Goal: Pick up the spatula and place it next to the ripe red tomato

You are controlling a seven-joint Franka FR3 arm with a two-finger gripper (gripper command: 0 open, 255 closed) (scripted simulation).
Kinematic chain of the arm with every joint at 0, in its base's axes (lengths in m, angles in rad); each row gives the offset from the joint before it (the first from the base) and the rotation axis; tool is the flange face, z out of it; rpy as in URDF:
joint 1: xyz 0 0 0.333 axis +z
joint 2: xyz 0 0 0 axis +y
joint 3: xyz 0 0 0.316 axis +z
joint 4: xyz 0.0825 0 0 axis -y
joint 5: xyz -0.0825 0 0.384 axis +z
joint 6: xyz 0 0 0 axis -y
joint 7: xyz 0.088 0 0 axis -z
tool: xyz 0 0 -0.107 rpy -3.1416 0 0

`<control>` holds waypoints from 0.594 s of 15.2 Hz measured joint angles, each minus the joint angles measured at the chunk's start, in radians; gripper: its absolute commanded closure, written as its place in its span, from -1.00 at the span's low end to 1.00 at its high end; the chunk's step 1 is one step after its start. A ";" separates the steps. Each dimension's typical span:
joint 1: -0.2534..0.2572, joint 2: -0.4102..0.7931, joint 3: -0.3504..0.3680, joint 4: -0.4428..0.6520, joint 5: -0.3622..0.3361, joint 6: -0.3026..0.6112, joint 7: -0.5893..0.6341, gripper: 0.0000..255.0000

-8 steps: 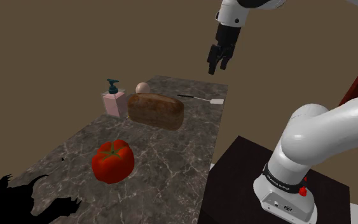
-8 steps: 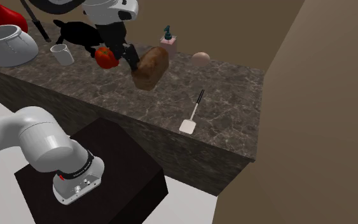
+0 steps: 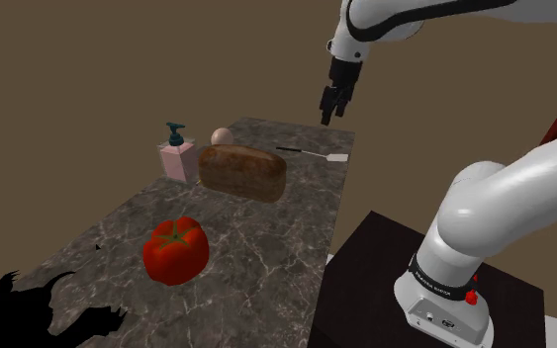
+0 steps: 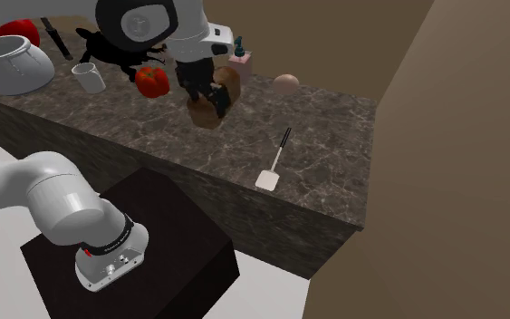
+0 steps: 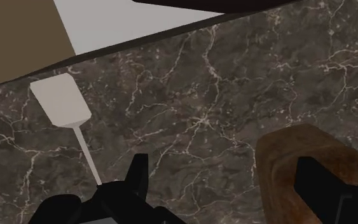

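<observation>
**Item 1. Writing.** A small plate (image 3: 442, 321) on my base, beside a red button, carries marks too small to read. The pink soap dispenser (image 3: 177, 158) has a plain face.

**Item 2. My claw** (image 5: 225, 162). Black, two fingers, spread wide with nothing between them but bare counter and the near edge of the loaf in view. In the shoulder view it (image 3: 329, 114) hangs in the air over the far end of the counter (image 3: 256, 267), touching nothing. In the second exterior view it (image 4: 216, 107) shows in front of the loaf.

**Item 3. Spatula** (image 5: 60, 102). It has a pale square blade and a thin handle, and lies flat on the dark veined counter. The blade sits near the edge that faces my stand (image 3: 365, 287). In the wrist view the handle runs back until it passes under one of my fingers (image 5: 136, 172), with the blade out ahead of that finger. The spatula lies off to that side rather than between my fingers. It shows below my claw in the shoulder view (image 3: 314, 153), and at the second exterior view's right of it (image 4: 277, 159).

**Item 4. Tomato** (image 3: 175, 249). Red with a green stem, well apart from the spatula.

**Item 5. Brown loaf** (image 3: 243, 171). It lies between the tomato and the spatula, partly behind my other finger in the wrist view.

**Item 6. Egg** (image 3: 222, 135). It sits behind the loaf, near the dispenser.
</observation>
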 measured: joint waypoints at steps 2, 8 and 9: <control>0.003 0.057 -0.029 0.002 -0.009 0.051 -0.050 -1.00; 0.013 0.243 -0.123 0.034 -0.015 0.193 -0.214 -1.00; 0.016 0.282 -0.139 0.048 -0.011 0.216 -0.244 -1.00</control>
